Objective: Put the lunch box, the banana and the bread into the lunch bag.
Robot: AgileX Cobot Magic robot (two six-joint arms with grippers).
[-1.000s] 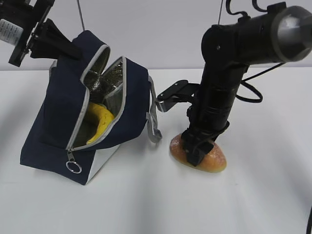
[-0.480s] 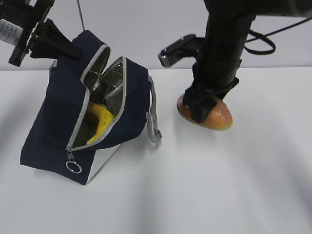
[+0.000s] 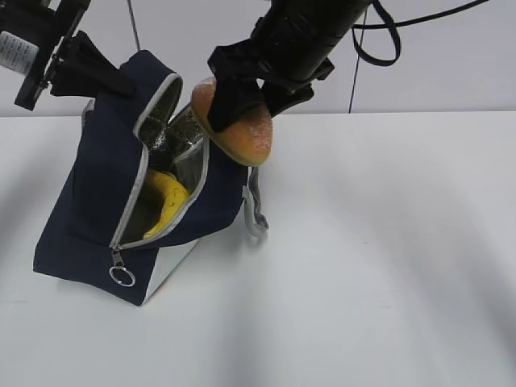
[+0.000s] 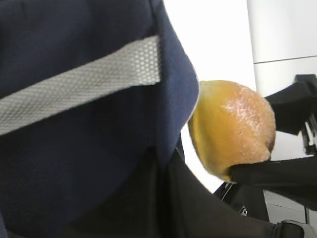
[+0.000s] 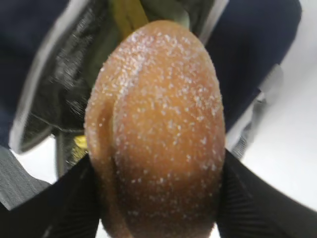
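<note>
The bread point(image 3: 235, 123) is gripped across its width by the right end effector point(image 3: 246, 101), upper centre of the frame, long axis slanting down-right, up and to the right of the lunch bag point(image 3: 97, 185) mouth lying lower left. The left end effector point(image 3: 121, 83), closed, is clamped on the bag's top, upper left.

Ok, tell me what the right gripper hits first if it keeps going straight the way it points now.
Probably the lunch bag: the right gripper aims the bread at the bag's open mouth, so its silver lining or the banana inside comes first. Depth is unclear.
</note>
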